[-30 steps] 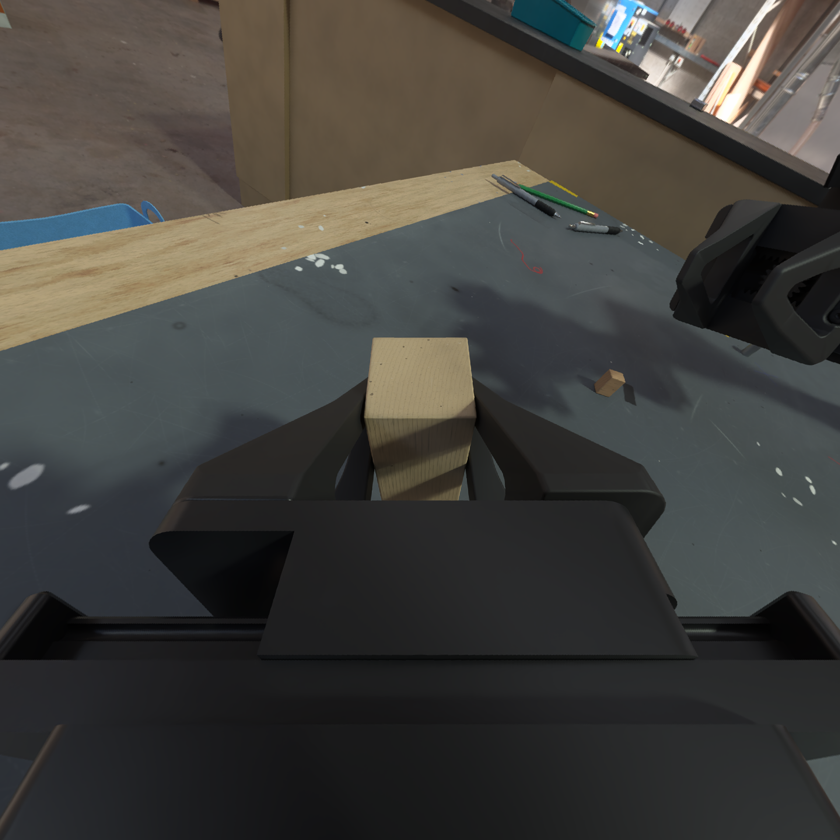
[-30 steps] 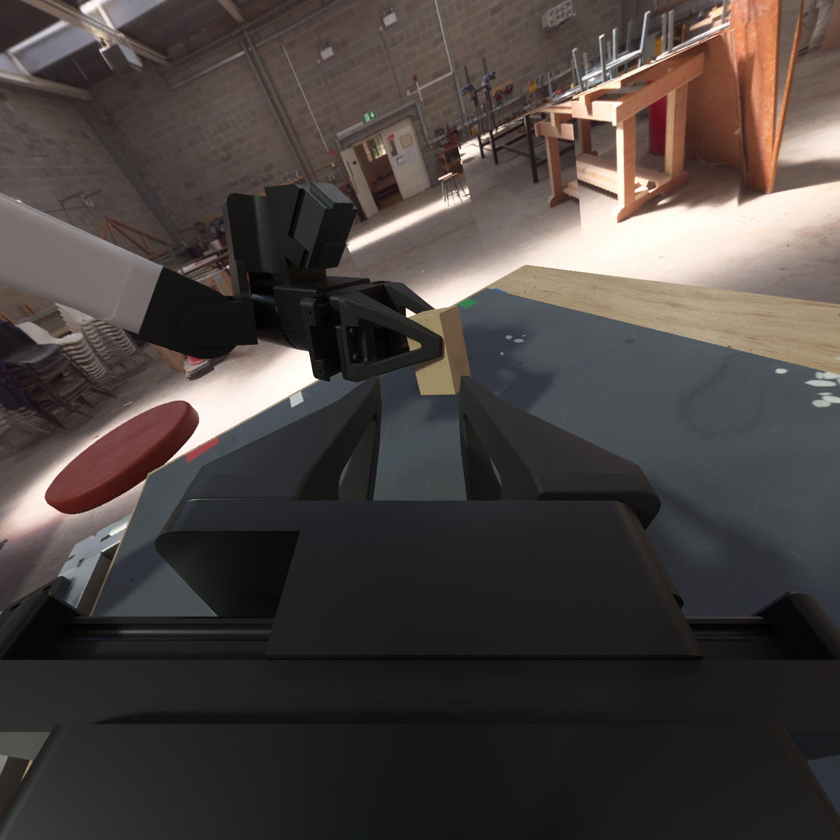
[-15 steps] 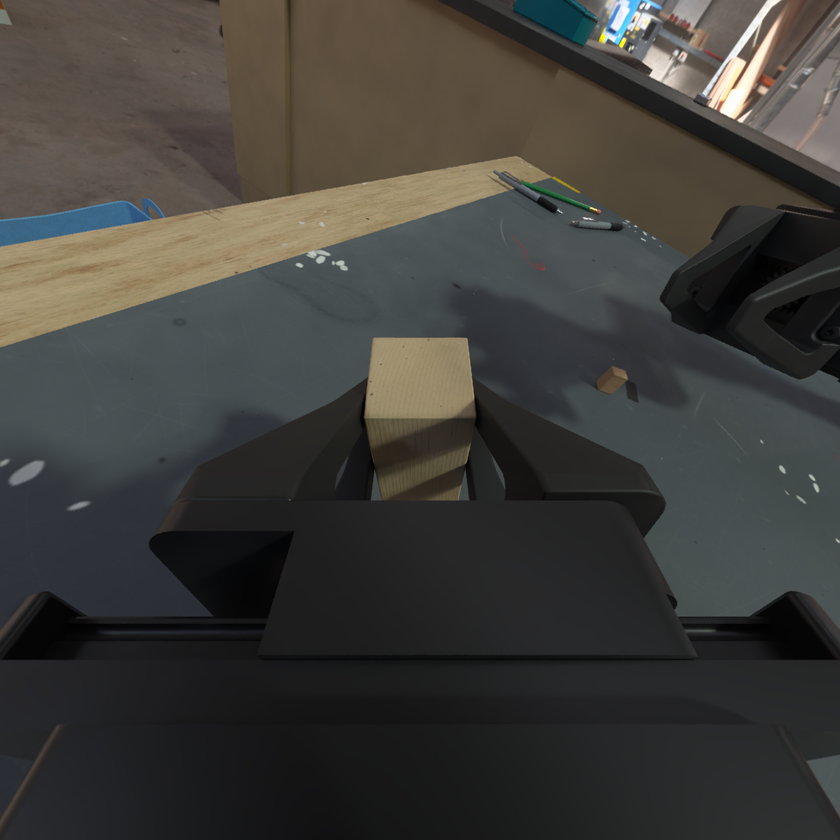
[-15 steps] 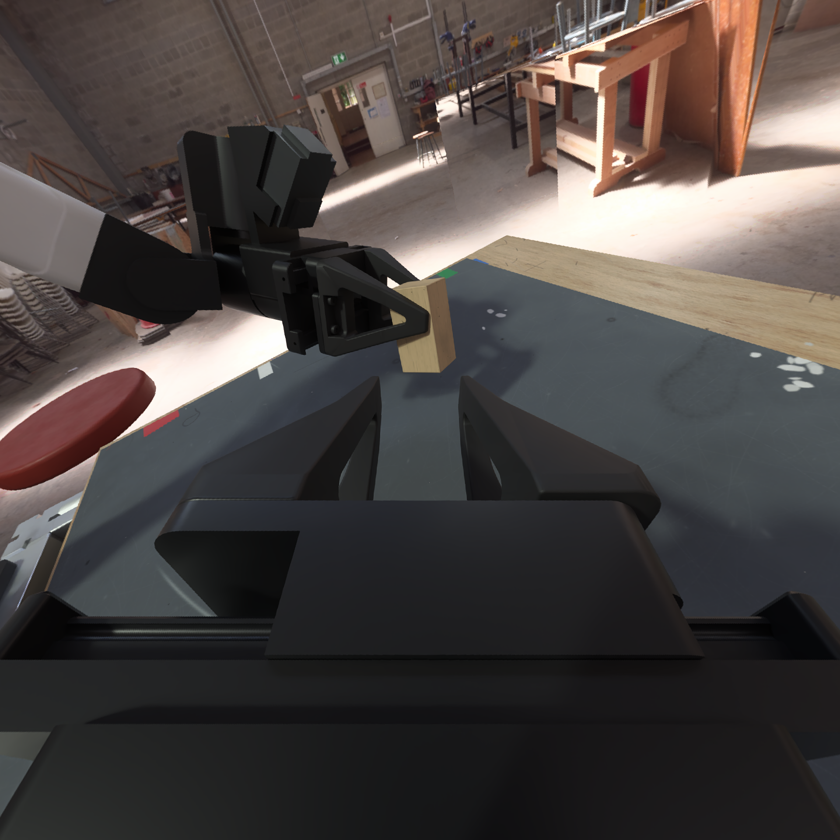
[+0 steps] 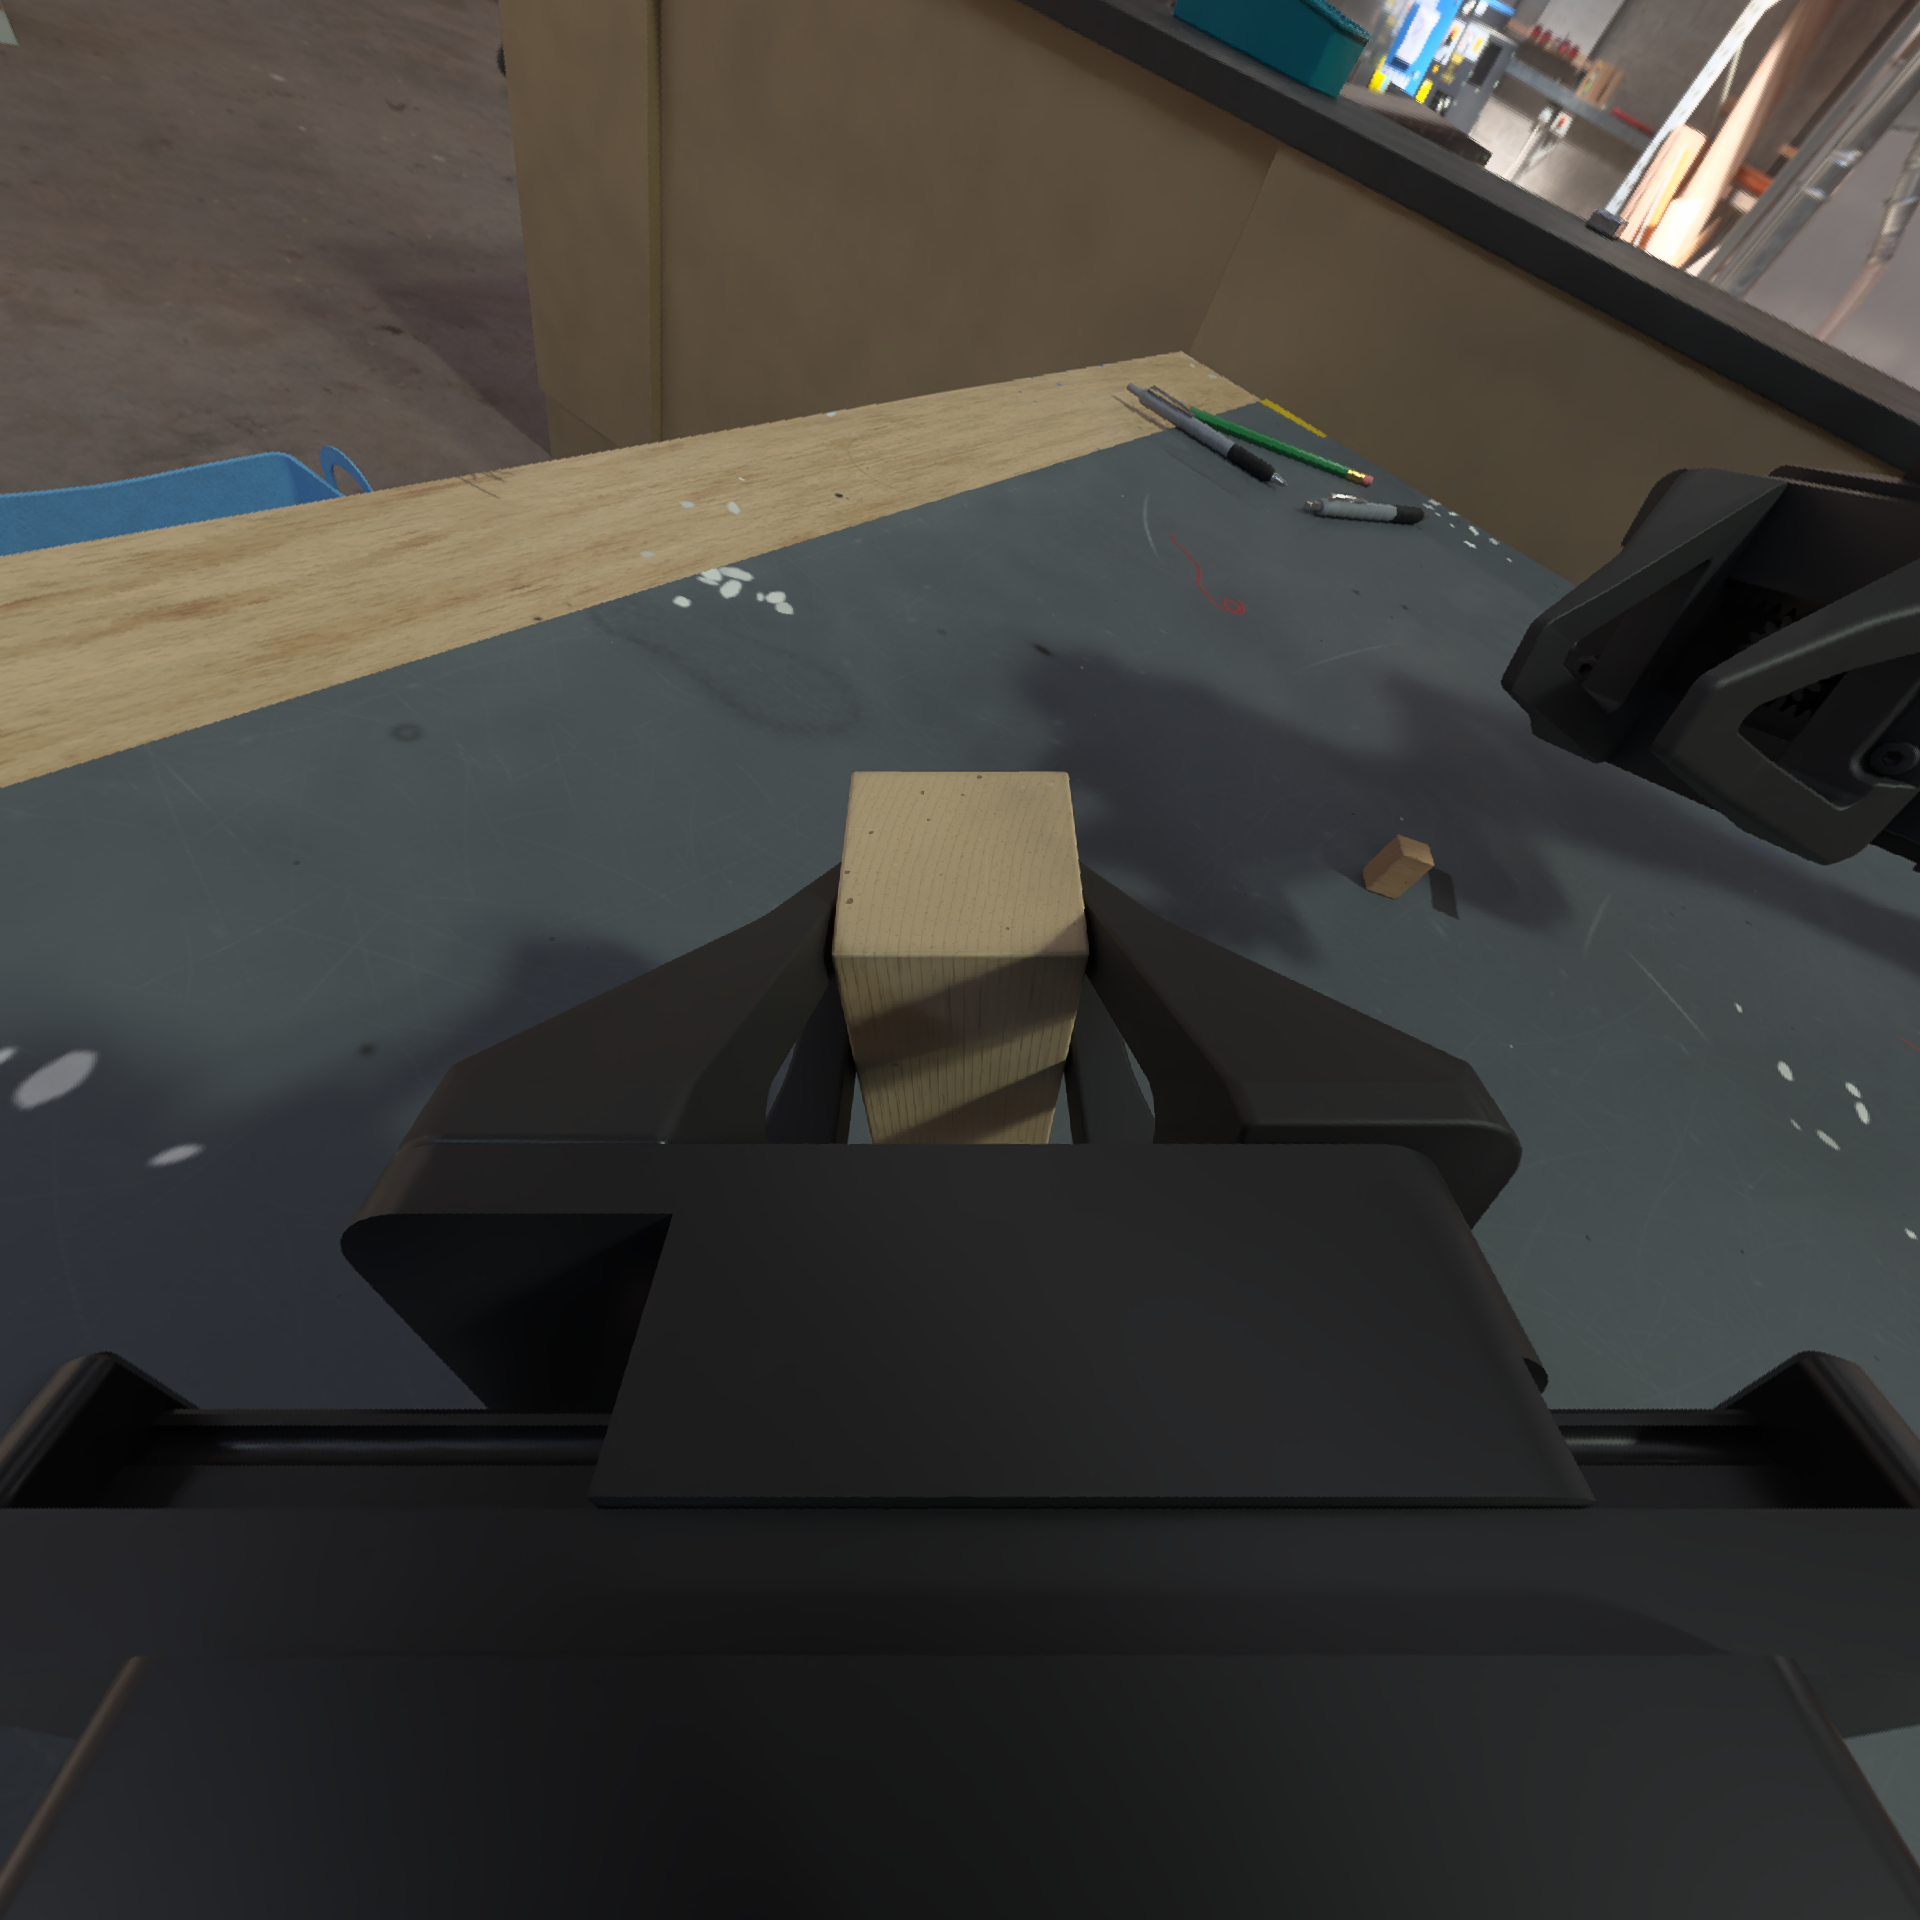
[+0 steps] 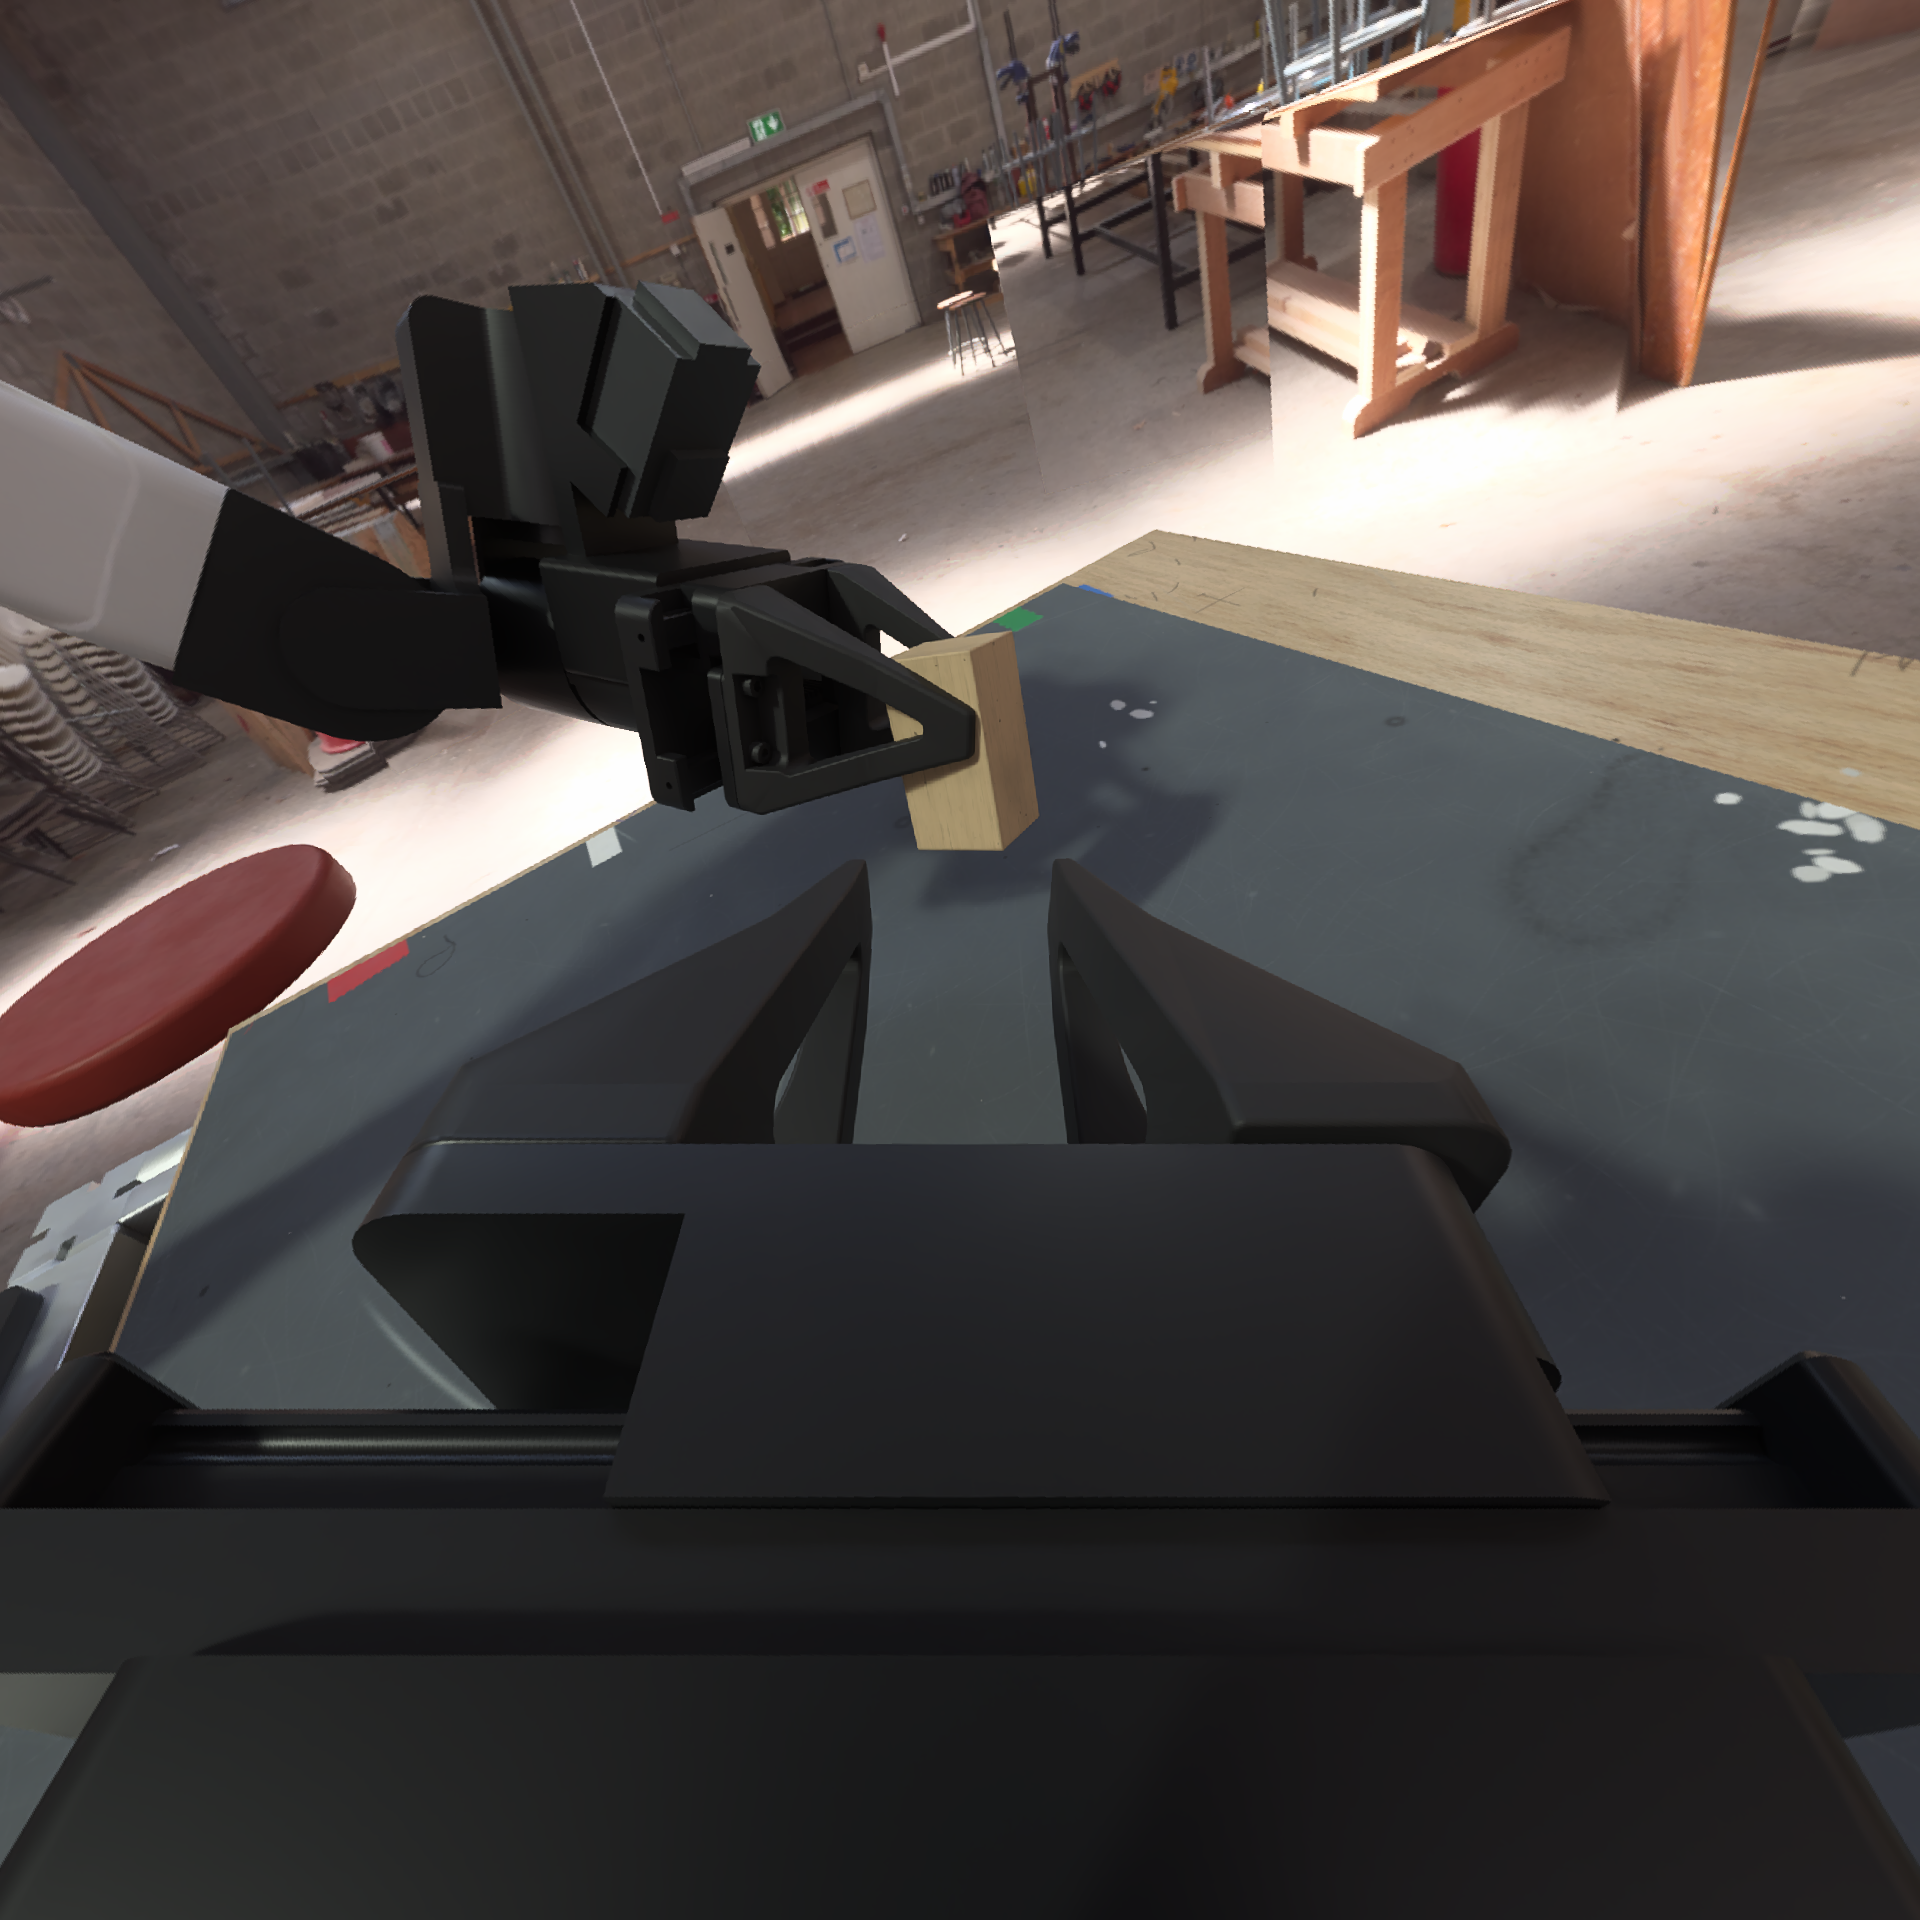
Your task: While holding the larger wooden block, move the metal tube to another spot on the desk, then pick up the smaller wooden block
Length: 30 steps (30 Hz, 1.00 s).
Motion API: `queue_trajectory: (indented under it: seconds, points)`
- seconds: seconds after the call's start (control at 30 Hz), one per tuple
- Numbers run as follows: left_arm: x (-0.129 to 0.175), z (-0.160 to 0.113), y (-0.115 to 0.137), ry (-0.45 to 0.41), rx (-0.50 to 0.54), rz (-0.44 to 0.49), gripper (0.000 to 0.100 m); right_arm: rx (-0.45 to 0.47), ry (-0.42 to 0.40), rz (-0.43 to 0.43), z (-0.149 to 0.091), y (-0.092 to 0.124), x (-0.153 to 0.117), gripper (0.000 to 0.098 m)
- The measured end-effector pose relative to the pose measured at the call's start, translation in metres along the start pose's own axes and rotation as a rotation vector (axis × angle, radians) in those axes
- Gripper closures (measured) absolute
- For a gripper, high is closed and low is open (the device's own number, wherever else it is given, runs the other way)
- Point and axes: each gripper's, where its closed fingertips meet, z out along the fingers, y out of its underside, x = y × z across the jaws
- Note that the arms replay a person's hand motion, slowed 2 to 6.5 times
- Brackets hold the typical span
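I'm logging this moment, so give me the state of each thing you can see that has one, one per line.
left gripper: shut on the larger wooden block, held off the desk
larger wooden block: gripped, lifted
right gripper: open, empty
smaller wooden block: lying on the desk, untouched
pens: lying flat at the desk's far corner

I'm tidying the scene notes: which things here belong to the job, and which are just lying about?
Job:
- larger wooden block, clamped in the left gripper
- smaller wooden block, on the desk
- right gripper, open and empty
- metal tube: not in view

Lying about:
- pens and pencil
- blue bin
- red stool
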Motion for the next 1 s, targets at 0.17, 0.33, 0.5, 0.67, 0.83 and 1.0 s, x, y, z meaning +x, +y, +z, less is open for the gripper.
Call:
queue_trajectory:
  seconds: [0.17,0.33,0.5,0.67,0.83,1.0]
  points:
    - [0.0,0.0002,0.0001,0.001,-0.002,0.0,0.07,0.0,0.0,0.005,0.0002,0.0002,0.0002,0.0688]
    - [0.0001,0.0004,0.0001,0.001,-0.003,0.0,0.07,-0.004,0.003,0.009,0.0013,0.0012,0.0019,0.0688]
    - [0.0001,0.0005,0.0,0.001,-0.004,0.0,0.07,-0.011,0.007,0.017,0.0021,0.003,0.0045,0.0688]
    - [0.0001,0.0005,0.0001,0.001,-0.004,0.0,0.07,-0.012,0.009,0.022,0.0023,0.0038,0.0059,0.069]
    - [0.0,0.0005,0.0001,0.001,-0.005,-0.002,0.07,-0.016,0.011,0.025,0.0029,0.0052,0.0072,0.069]
    - [-0.0001,0.0005,0.0,0.002,-0.006,-0.003,0.07,-0.021,0.015,0.033,0.0036,0.0068,0.0097,0.0689]
